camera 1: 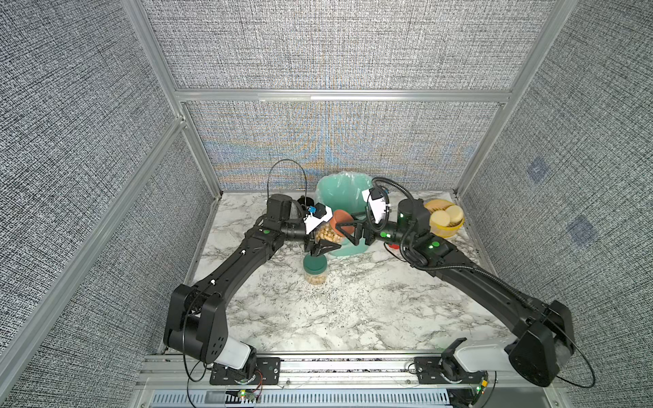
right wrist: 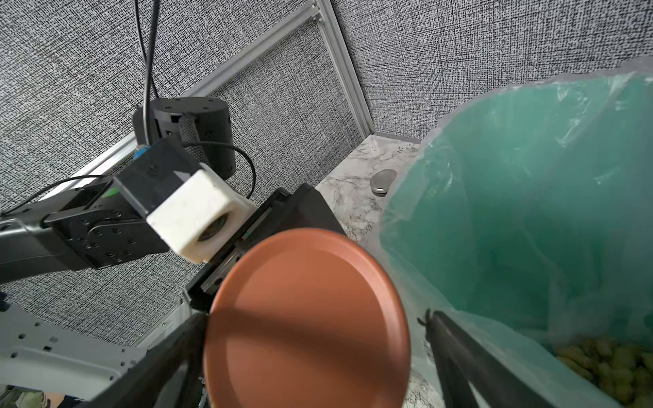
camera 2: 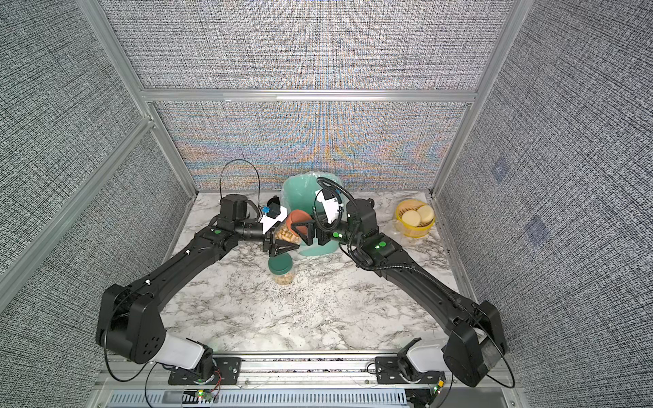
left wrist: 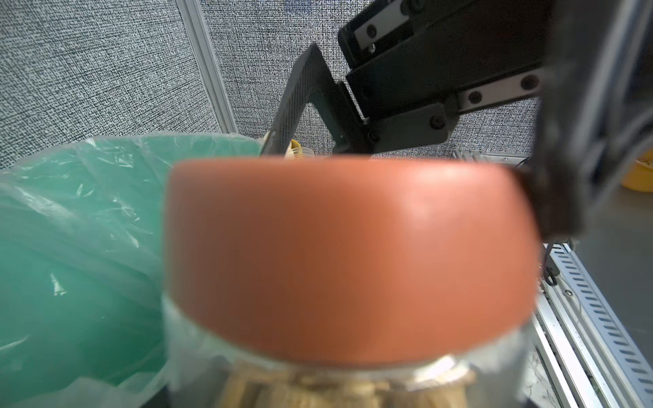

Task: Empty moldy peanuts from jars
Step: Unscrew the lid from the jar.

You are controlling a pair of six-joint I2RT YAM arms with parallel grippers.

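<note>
My left gripper [camera 1: 325,242] is shut on a clear jar [camera 1: 328,236] of tan peanuts [left wrist: 335,388]. It holds the jar tilted in the air in front of the bin, with the terracotta lid [camera 1: 342,220] [right wrist: 307,318] screwed on. My right gripper [camera 1: 348,228] [right wrist: 314,321] stands open around that lid, one finger [right wrist: 190,335] at its edge and the other finger [right wrist: 445,335] apart from it. A second jar with a dark green lid [camera 1: 315,269] [camera 2: 281,270] stands upright on the table just in front of them, full of peanuts.
A green bin lined with a clear bag [camera 1: 339,190] [right wrist: 530,176] stands behind the grippers, with peanuts at its bottom [right wrist: 607,360]. A yellow tub of cream discs [camera 2: 415,217] is at the back right. A silver tin [right wrist: 383,181] and a black mug [camera 2: 274,205] sit by the bin.
</note>
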